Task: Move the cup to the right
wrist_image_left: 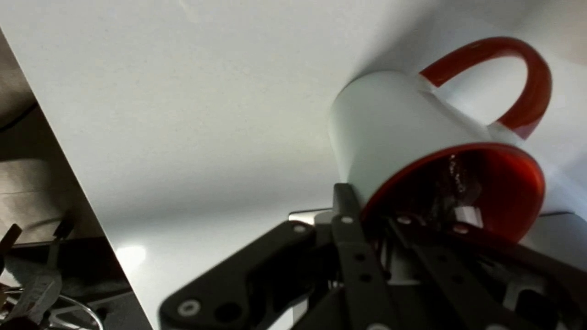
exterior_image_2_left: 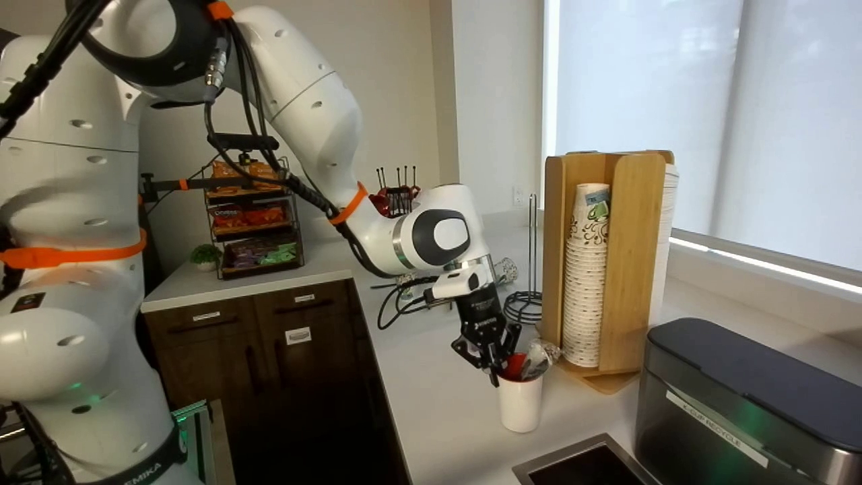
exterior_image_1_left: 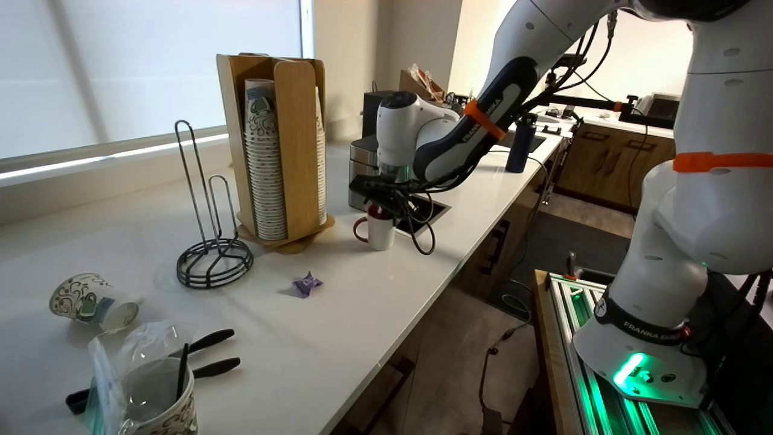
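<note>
Wrist view: claw [wrist_image_left: 373, 213] clamped narrow on the wall of the cup [wrist_image_left: 390, 123], one finger outside, one inside. Cup white, red within, its handle on the side away from the claw. In both exterior views, cup upright below claw; rack [exterior_image_2_left: 625, 269] and bin [exterior_image_2_left: 734, 397] near it. In an exterior view, shiny piece [exterior_image_2_left: 538, 357] at cup's mouth, beside claw; kind unclear.

Both exterior views look along the surface [exterior_image_1_left: 350, 314] from opposite directions, sharing arm [exterior_image_2_left: 313, 124] and mug [exterior_image_2_left: 520, 407]. The wrist view looks down, close over the mug.
</note>
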Available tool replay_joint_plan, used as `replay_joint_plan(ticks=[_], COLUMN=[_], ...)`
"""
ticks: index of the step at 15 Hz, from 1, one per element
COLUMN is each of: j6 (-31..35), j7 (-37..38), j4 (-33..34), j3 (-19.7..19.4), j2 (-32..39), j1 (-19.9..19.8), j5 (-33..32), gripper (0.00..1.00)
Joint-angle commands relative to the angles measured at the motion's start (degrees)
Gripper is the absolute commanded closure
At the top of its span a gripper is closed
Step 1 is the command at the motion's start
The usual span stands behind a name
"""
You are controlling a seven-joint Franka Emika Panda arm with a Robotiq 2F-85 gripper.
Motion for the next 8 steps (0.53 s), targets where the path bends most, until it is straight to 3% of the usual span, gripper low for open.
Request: replay_joint_plan(ticks=[1,5,6,7,8], j6=[1.59,1.3,1.07,0.85,0.57], j7=[3.71,4.36,4.51,4.66,4.57], j4=[0.33,0.37,0.41,0.41,0.58], j3=[-1.06,-1.13,-1.16,-1.21,-1.27], j2=[0.33,0.32,0.25,0.11,-0.08], j1=[1.35,1.62,1.72,1.77,1.76], j5=[0.64,1.29,1.43,1.46,1.61], gripper=[0.98,0.98,0.65,0.64,0.57])
